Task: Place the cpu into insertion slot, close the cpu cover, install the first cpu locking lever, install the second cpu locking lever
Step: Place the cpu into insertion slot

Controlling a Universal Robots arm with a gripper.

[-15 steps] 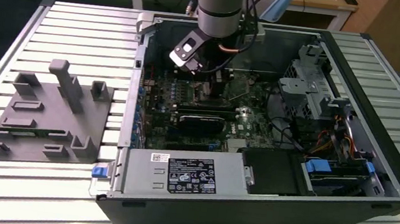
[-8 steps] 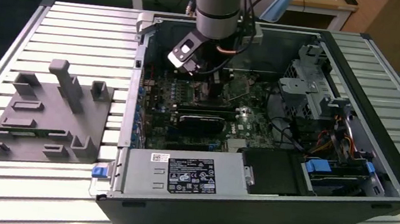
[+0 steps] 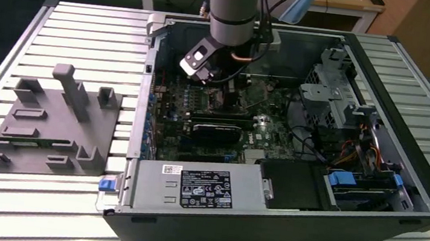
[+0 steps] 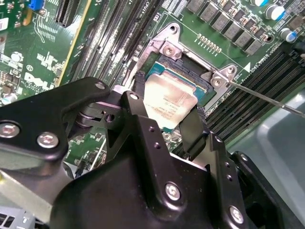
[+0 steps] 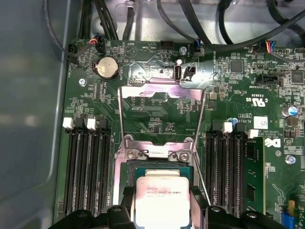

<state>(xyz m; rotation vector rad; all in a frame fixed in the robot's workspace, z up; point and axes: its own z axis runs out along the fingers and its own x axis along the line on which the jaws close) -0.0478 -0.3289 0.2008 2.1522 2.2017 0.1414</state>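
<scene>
Exterior view, starting at its left: a grey fixture (image 3: pixel 52 123) is lying on the slatted surface (image 3: pixel 87 27), just beside an open case (image 3: pixel 267 230) that is taking up the middle and the exterior view's right. At the upper centre of the frame the arm (image 3: pixel 231 13) is reaching down into the case over the green board (image 3: pixel 176 107). At the lower centre a power supply (image 3: pixel 199 188) is sitting against the case's near wall, and a drive cage (image 3: pixel 336 92) is standing at the exterior view's right.

In the second wrist view the claw (image 4: pixel 169 98) is pinching the cpu (image 4: pixel 167 109) by two opposite edges, one black finger (image 4: pixel 140 90) pressing on each side. The cpu, silvery top up, is hanging over the slot (image 4: pixel 188 71); whether it is touching the slot cannot be told. A thin lever (image 4: pixel 267 98) is jutting out past the slot's corner.

In the first wrist view the claw (image 5: pixel 162 199) is gripping the cpu (image 5: pixel 162 202) the same way, over the slot (image 5: pixel 143 171). The cover (image 5: pixel 162 89) is standing swung open beyond the slot, its window showing the board behind it. Black memory slots (image 5: pixel 88 171) are flanking the slot on both sides.
</scene>
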